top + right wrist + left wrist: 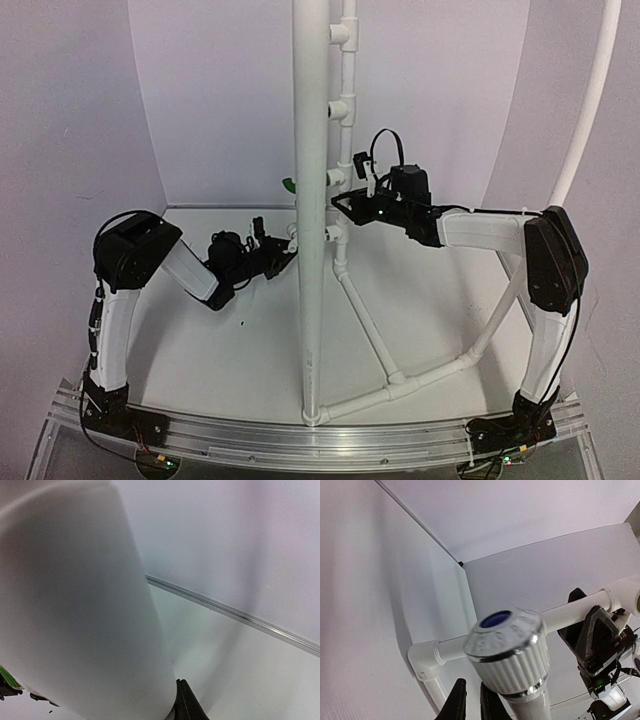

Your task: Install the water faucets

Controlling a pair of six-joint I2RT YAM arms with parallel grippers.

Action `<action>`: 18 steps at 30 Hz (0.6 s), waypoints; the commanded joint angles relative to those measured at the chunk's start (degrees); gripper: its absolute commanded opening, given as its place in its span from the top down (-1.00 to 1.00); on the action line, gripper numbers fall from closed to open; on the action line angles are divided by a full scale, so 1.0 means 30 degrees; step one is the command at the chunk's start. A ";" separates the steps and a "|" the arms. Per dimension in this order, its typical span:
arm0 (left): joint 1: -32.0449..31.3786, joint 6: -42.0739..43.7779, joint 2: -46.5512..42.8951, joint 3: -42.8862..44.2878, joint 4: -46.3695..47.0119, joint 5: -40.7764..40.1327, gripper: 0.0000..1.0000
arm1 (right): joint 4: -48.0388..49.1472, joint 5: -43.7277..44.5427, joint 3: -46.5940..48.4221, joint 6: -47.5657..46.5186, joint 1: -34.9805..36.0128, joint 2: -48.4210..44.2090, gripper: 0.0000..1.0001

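Likely threading step — left hand (282, 252) at white faucet (507, 647), right hand (342, 202) near green faucet (289, 184), grips not discernible — next needs square, steady turning

white arm links (118, 320), black joint housings (555, 255), black cables (384, 138), green led (378, 212)

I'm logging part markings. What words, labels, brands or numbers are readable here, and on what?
None can be read.
On the white faucet: faint raised marks around its blue cap, too blurred to read.
On the pipes: no lettering visible.
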 commanded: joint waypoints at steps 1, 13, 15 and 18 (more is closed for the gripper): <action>0.0488 0.0048 0.0079 0.0999 0.0689 0.0207 0.78 | -0.1057 -0.3458 -0.0012 0.2261 0.0662 -0.0360 1.00; 0.1227 0.2180 -0.1357 0.1369 -0.1867 0.2297 0.76 | -0.1144 -0.3458 0.0031 0.2247 0.0649 -0.0380 1.00; 0.1395 0.2348 -0.1418 0.1394 -0.2103 0.2582 0.76 | -0.1149 -0.3457 -0.0016 0.2242 0.0653 -0.0424 1.00; 0.1682 0.2593 -0.1327 0.1837 -0.2483 0.3183 0.76 | -0.1149 -0.3446 -0.0069 0.2254 0.0652 -0.0450 1.00</action>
